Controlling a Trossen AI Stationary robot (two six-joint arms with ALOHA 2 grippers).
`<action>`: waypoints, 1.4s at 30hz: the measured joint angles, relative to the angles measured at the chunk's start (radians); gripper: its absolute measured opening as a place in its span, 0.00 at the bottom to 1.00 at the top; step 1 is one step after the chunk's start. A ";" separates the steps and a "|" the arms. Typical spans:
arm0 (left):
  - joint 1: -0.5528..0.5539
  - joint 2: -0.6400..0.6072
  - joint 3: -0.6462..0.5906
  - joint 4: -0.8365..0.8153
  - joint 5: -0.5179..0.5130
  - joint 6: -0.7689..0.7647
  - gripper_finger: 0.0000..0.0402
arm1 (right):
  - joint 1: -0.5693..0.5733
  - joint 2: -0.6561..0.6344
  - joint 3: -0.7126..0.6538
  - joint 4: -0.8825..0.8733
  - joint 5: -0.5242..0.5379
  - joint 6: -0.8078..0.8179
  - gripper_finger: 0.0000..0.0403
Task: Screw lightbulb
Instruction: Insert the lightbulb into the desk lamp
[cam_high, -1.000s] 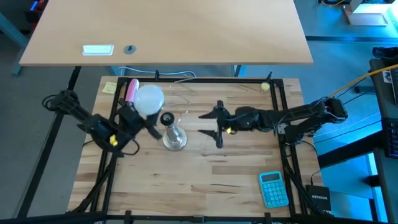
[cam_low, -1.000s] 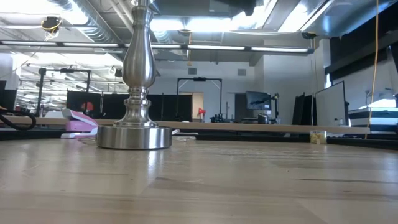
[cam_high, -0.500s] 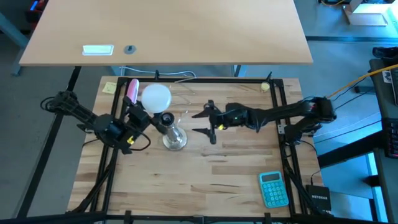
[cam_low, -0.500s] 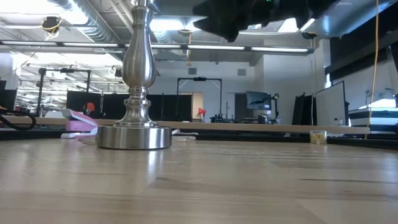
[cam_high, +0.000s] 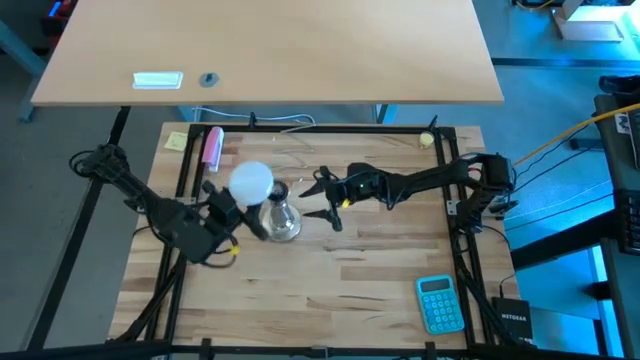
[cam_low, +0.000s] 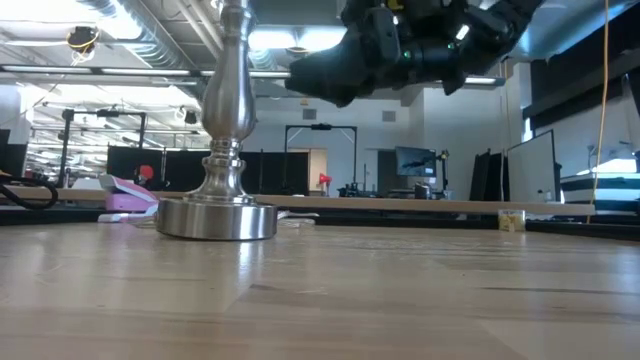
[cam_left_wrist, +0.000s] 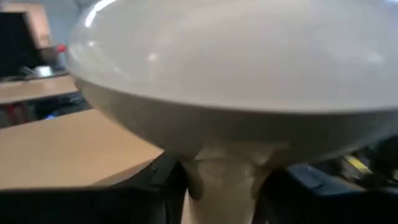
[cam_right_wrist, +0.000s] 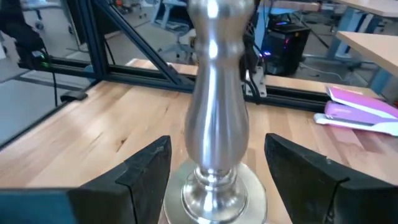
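The white frosted lightbulb (cam_high: 250, 180) is in my left gripper (cam_high: 234, 198), lifted just to the left of the black top (cam_high: 273, 192) of the shiny metal socket stand (cam_high: 281, 220). The stand rests upright on its round base (cam_low: 216, 219) on the wooden table. The bulb's globe (cam_left_wrist: 236, 62) fills the left wrist view. My right gripper (cam_high: 322, 200) is open, close to the right of the stand. In the right wrist view its two fingers (cam_right_wrist: 147, 168) stand on either side of the stand's stem (cam_right_wrist: 217, 112) without touching it. My left gripper pinches the bulb's narrow neck (cam_left_wrist: 224, 180) between its two fingers (cam_left_wrist: 169, 190), just below the globe. The globe sits above the fingertips. The bulb is lifted clear of the table.
A pink stapler (cam_high: 211, 146) and a yellow note (cam_high: 177, 140) lie at the far left of the table. A teal calculator (cam_high: 440, 303) lies at the near right. Black frame rails (cam_high: 455, 160) run along the table's edges.
My left gripper has carried the bulb down and slightly toward the table's near edge, beside the stand's black top. My right gripper, still open, has gone toward the table's left, closing in on the stand.
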 joint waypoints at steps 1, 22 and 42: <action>-0.006 0.001 -0.003 -0.085 0.000 -0.090 0.37 | -0.004 0.000 0.000 0.005 -0.004 0.001 0.64; -0.061 -0.056 0.036 -0.050 0.000 0.088 0.38 | -0.010 0.000 0.027 0.013 0.298 0.130 0.64; 0.110 -0.058 0.087 0.215 0.149 0.366 0.39 | 0.002 0.096 0.055 0.049 0.031 0.051 0.68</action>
